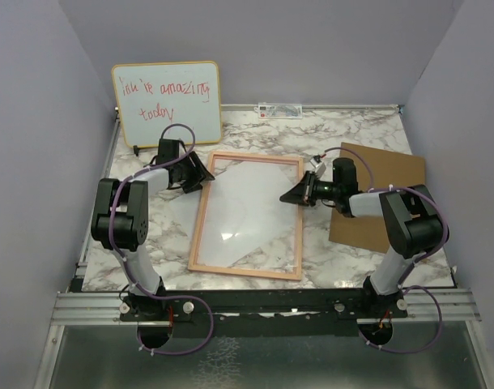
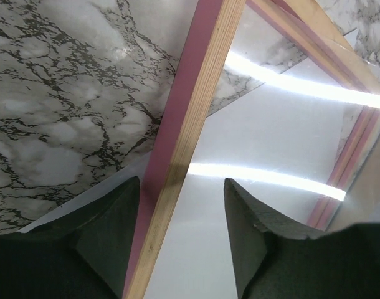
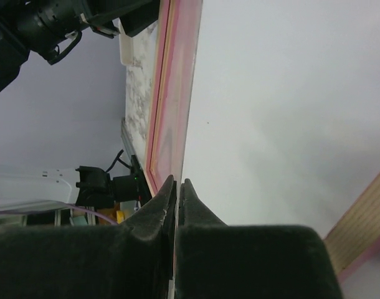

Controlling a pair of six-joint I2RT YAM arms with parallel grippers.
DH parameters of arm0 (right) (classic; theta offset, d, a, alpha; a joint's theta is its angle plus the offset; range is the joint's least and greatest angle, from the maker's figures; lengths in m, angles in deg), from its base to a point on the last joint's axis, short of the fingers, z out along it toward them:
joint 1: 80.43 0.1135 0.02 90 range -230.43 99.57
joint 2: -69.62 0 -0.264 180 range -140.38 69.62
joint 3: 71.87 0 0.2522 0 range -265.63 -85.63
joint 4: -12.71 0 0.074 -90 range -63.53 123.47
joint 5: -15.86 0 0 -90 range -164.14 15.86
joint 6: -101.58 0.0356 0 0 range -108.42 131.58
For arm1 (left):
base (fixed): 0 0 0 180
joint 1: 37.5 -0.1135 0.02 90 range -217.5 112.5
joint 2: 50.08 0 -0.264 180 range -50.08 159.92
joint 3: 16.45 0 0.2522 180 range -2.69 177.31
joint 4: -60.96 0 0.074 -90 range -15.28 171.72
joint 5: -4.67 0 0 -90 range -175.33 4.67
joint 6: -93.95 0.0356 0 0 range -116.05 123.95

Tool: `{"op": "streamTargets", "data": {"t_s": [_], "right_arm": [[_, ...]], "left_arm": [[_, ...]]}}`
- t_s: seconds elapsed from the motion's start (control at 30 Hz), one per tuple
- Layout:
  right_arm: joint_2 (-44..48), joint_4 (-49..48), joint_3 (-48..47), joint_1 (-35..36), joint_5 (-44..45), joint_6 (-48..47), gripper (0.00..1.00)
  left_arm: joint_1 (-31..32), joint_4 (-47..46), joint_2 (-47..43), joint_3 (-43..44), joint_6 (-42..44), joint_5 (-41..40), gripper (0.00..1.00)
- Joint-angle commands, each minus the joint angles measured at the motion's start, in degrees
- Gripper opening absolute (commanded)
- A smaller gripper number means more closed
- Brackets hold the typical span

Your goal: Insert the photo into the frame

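The right gripper is pinching the right edge of the clear plastic sheet. Its fingers are fully closed on the thin sheet, apparently so the plastic can be steered. The photo is lying white side up under the frame, skewed and not yet seated. The left gripper is straddling the frame's far-left rail with its fingers apart, holding nothing, probably to steady the frame. The backing board is lying on the worktop to the right.

The whole worktop is viewed from above and behind the arms; the frame, shared by all views, is seen close up from both wrists.
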Motion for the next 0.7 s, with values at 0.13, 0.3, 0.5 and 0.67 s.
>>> {"op": "streamTargets", "data": {"t_s": [0.13, 0.3, 0.5, 0.67], "right_arm": [[2.7, -5.0, 2.1, 0.3, -1.7, 3.3, 0.01], [4.9, -7.1, 3.1, 0.3, -3.4, 6.2, 0.01], [5.9, -12.9, 4.1, 0.3, -4.8, 9.3, 0.01], [4.5, -19.7, 4.4, 0.3, -6.1, 14.6, 0.01]], "left_arm": [[-0.1, 3.2, -5.3, -1.4, 3.1, -3.8, 0.66], [-0.7, 3.3, -7.7, -2.2, 3.1, -5.9, 0.67], [-1.2, 3.6, -9.1, -3.8, 3.0, -7.5, 0.59], [-1.2, 3.5, -8.5, -5.6, 3.0, -6.8, 0.45]]}}
